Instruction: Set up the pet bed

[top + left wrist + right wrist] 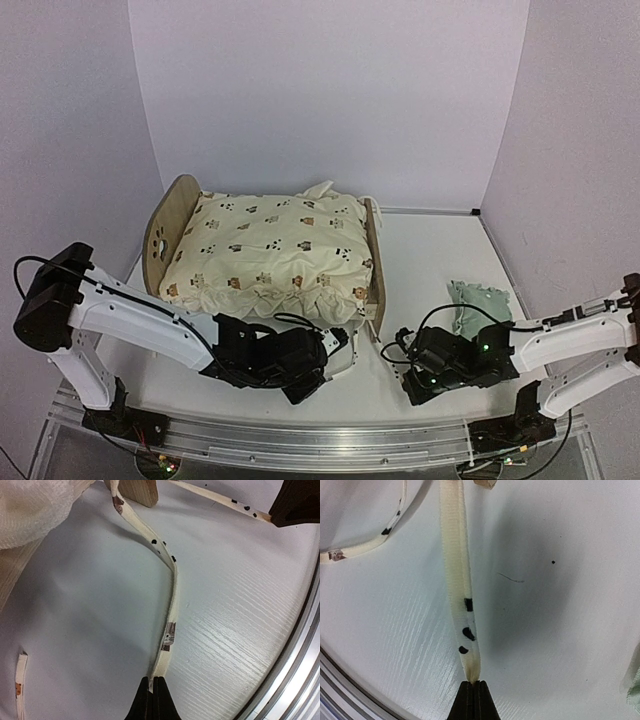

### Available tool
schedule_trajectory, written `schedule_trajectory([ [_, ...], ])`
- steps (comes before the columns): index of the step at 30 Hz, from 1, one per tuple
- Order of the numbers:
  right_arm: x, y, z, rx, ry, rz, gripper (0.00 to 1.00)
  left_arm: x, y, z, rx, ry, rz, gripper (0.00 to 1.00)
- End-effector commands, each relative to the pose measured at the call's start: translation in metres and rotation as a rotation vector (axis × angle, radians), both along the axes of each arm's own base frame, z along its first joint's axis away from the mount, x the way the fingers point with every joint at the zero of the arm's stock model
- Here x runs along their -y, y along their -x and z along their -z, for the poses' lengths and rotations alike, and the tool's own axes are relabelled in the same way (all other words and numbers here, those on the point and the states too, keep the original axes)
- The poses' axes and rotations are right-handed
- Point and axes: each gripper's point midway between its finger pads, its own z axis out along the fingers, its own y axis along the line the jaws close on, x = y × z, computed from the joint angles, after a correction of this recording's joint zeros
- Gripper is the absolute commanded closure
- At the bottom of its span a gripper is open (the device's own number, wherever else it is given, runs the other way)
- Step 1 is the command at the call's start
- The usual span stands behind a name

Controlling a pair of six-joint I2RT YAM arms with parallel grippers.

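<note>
Left fingers (152, 686) are pinched tight on the end of a bear-print tie (170, 610) that curves away over the white table (240, 605) toward a wooden leg of the pet bed (165, 235). The right fingers (473, 686) are clamped just the same on the tip of a paw-dotted tie (456, 565), stretched straight ahead. Out beyond, the bed stands at the back left of the table, arched headboard at its left end and the cream cushion (270, 255) lying on it, with a mint green pillow (478, 305) over on the right.
</note>
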Motion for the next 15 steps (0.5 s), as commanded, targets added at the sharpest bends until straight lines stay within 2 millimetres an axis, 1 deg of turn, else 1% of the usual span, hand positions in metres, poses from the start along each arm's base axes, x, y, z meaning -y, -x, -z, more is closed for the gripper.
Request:
schedule_trajectory([
  [1, -0.006, 0.005, 0.002, -0.036, -0.011, -0.015, 1.00, 0.002, 0.002, -0.015, -0.014, 0.057, -0.001, 1.00],
  [4, -0.014, 0.010, 0.006, -0.071, -0.023, -0.036, 1.00, 0.006, 0.005, -0.013, -0.027, 0.064, 0.016, 0.99],
  [5, -0.016, 0.011, 0.008, -0.081, -0.022, -0.040, 1.00, 0.005, 0.005, -0.011, -0.029, 0.058, 0.017, 0.96],
  [6, -0.018, 0.011, 0.009, -0.089, -0.022, -0.042, 1.00, 0.004, 0.006, -0.008, -0.032, 0.049, 0.018, 0.89],
  [8, -0.024, 0.012, 0.012, -0.106, -0.027, -0.045, 1.00, 0.002, 0.007, 0.000, -0.040, 0.021, 0.021, 0.68],
  [10, -0.030, 0.012, 0.014, -0.115, -0.040, -0.043, 1.00, -0.002, 0.005, 0.010, -0.035, -0.020, 0.002, 0.57],
  [12, -0.039, 0.011, 0.015, -0.120, -0.069, -0.044, 1.00, -0.002, 0.004, 0.016, -0.038, -0.037, -0.004, 0.51],
  [15, -0.052, 0.015, 0.014, -0.151, -0.118, -0.068, 1.00, 0.001, 0.006, 0.020, -0.053, -0.023, 0.008, 0.46],
])
